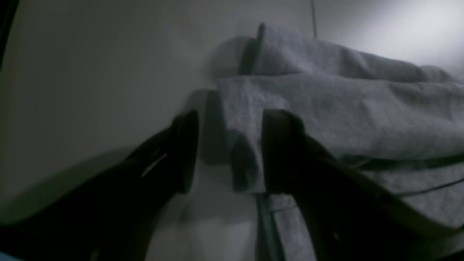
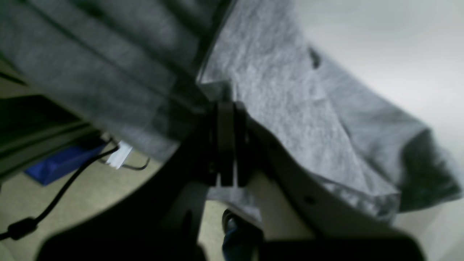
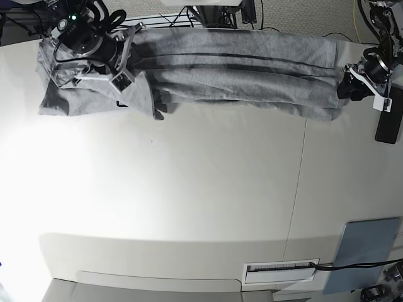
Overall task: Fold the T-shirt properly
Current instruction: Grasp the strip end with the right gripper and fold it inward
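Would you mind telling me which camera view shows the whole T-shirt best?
The base view: the T-shirt lies stretched along the table's far edge, end to end. The left wrist view shows only one folded end, the right wrist view a blurred patch pinched by the right gripper.

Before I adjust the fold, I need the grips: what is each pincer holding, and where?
Right pincer is shut on a fold of the heather-grey cotton T-shirt; left pincer is open at its other end, gripping nothing.

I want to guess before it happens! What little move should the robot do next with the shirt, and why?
Probably lay the lifted flap down and open the right gripper to let it go. The left gripper's open jaws sit on either side of a grey fold at the shirt's end, while the right gripper is already shut on the other end. Letting go would leave the flap folded on the shirt.
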Motion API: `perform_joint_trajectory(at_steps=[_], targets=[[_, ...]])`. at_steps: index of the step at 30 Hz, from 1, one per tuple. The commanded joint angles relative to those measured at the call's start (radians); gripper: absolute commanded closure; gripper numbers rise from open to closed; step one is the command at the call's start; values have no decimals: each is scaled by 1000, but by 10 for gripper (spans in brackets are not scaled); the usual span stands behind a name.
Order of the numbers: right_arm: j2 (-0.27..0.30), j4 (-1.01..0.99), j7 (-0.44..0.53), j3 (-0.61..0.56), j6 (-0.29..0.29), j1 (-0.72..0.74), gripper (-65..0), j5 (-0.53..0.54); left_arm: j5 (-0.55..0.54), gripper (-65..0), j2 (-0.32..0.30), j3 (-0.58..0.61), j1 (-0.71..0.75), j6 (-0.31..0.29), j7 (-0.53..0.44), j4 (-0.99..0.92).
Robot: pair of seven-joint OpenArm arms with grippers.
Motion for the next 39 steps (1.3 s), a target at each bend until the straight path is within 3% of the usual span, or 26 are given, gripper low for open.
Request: perform_joint_trajectory(at_steps=[1, 9, 16, 19, 24, 34, 39], targets=[[11, 16, 13, 4, 0, -12, 0, 3, -14, -294, -23, -10, -2, -8, -19, 14], [11, 16, -3, 4, 28, -77, 0, 129, -14, -294, -23, -10, -2, -8, -19, 14], [11, 16, -11, 4, 27, -77, -1, 122, -14, -294, -22, -10, -2, -8, -19, 14], [11, 16, -12, 4, 27, -76, -102, 132, -15, -294, -22, -10, -2, -8, -19, 14], [11, 16, -20, 5, 27, -76, -114, 155, -15, -294, -23, -10, -2, -8, -19, 14], [11, 16, 30, 7, 19, -9, -114, -31, -53, -294, -22, -10, -8, -8, -18, 14], [11, 16, 53, 7, -18, 11, -114, -85, -98, -294, 3, -10, -2, -8, 100, 13]])
